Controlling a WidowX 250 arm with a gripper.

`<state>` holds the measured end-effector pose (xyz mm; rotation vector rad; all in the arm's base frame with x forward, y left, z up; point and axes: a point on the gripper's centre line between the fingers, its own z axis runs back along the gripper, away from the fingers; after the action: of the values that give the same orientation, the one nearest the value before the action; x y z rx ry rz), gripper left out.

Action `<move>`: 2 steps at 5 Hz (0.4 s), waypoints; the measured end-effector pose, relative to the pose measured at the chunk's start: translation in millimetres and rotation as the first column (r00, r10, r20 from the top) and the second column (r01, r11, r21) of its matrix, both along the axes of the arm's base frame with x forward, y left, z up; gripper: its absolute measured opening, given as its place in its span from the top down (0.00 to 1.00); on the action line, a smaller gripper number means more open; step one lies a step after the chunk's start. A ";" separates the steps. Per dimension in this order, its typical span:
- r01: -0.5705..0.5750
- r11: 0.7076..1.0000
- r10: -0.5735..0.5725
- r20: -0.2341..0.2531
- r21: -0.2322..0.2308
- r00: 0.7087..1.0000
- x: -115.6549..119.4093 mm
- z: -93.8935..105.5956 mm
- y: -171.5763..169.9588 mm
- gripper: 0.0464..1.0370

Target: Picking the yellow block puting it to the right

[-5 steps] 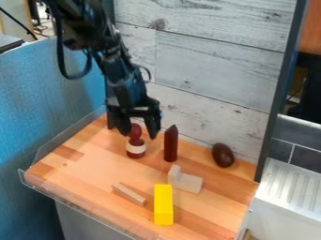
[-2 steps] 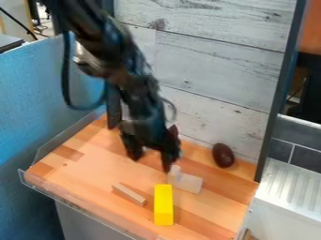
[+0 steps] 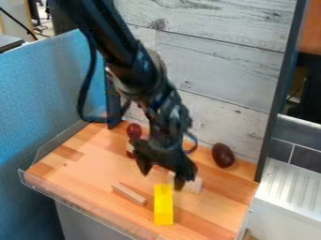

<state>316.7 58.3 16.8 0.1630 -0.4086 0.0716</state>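
My gripper (image 3: 163, 180) hangs open over the middle of the wooden table, its two fingers spread and nothing held between them. The yellow block (image 3: 164, 206) lies on the wood near the front edge, long side running front to back. Its far end is just below the gripper, close to the right fingertip.
On the wooden table (image 3: 75, 180) a thin wooden stick (image 3: 129, 194) lies left of the block. A pale wooden piece (image 3: 195, 184) is partly hidden behind the gripper. A dark red egg shape (image 3: 222, 155) is at the back right, a red figure (image 3: 133, 131) at the back left.
From the back left, the gripper has come forward and to the right, nearer the yellow block. The block has stayed in place.
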 end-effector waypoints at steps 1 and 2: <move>-0.088 0.995 0.090 0.020 -0.049 0.996 -0.8 -7.1 3.2 0.04; -0.187 0.976 0.186 -0.021 -0.112 0.982 -6.4 -14.3 10.4 0.04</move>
<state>310.3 68.8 2.5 0.0889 -0.3766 0.2786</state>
